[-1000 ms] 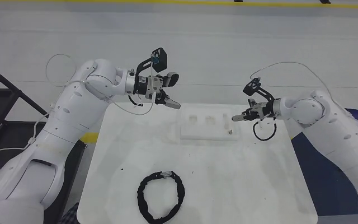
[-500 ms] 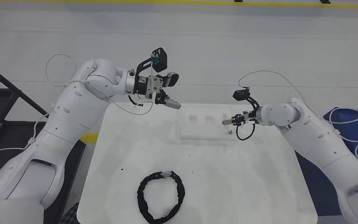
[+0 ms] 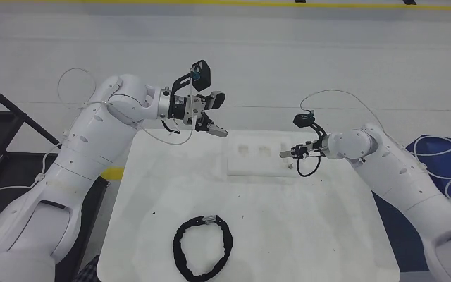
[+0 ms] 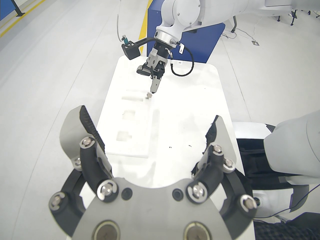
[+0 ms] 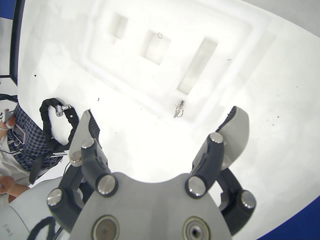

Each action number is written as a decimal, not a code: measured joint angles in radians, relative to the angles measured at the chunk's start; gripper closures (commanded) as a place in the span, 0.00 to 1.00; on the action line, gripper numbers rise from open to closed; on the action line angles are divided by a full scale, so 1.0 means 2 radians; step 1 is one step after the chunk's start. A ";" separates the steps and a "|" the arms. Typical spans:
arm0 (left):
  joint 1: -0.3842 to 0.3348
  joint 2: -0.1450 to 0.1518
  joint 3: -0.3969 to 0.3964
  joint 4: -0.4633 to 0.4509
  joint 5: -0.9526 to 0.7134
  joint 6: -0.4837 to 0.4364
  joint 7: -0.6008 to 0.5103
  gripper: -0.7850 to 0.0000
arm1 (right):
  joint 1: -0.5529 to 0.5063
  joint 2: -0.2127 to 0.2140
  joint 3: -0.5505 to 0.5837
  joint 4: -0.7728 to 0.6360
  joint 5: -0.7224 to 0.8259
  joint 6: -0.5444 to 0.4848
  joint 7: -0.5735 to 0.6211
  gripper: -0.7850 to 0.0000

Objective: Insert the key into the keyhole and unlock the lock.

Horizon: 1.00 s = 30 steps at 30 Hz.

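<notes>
A small silver key [image 3: 289, 166] lies on the right end of the white foam tray [image 3: 261, 168], beside a long slot. My right gripper [image 3: 286, 155] hangs open just above and behind the key. In the right wrist view the key [image 5: 179, 109] lies a little beyond my open right gripper [image 5: 162, 118], apart from both fingers. The black chain lock [image 3: 203, 247] lies coiled near the table's front edge, its silver cylinder [image 3: 209, 220] at the back of the loop. My left gripper [image 3: 220, 115] is open and empty above the table's back left corner, and its wrist view shows the key [image 4: 149, 96] far off.
The foam tray [image 5: 225, 38] has three shallow recesses with a small ring at the middle one. Bare white tabletop [image 3: 303, 225] lies between tray and lock. A blue cabinet [image 4: 185, 38] stands past the table's right end, and a black frame [image 3: 14, 134] stands off its left side.
My right arm swung left from the table's right edge to above the key on the tray, then held there. The left arm, key and lock stayed put.
</notes>
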 measured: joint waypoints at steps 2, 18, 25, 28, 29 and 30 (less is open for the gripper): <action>0.000 0.000 0.000 0.000 0.000 0.000 0.000 0.00 | -0.004 0.000 0.000 -0.001 -0.005 0.008 -0.004 0.00; 0.000 0.000 0.000 0.000 0.000 0.000 0.000 0.00 | -0.046 -0.010 0.000 -0.073 -0.052 0.209 0.008 0.00; 0.000 0.000 0.000 0.000 0.000 0.000 0.000 0.00 | -0.046 -0.022 -0.003 -0.069 -0.070 0.229 0.001 0.13; 0.000 0.000 0.000 0.000 0.000 0.000 0.000 0.00 | -0.045 -0.027 -0.006 -0.063 -0.076 0.232 0.002 0.22; 0.000 0.000 0.000 0.000 0.000 0.000 0.000 0.00 | -0.044 -0.029 -0.007 -0.060 -0.078 0.233 0.003 0.23; 0.000 0.000 0.000 0.000 0.000 0.000 0.000 0.00 | -0.043 -0.032 -0.008 -0.057 -0.079 0.234 0.004 0.24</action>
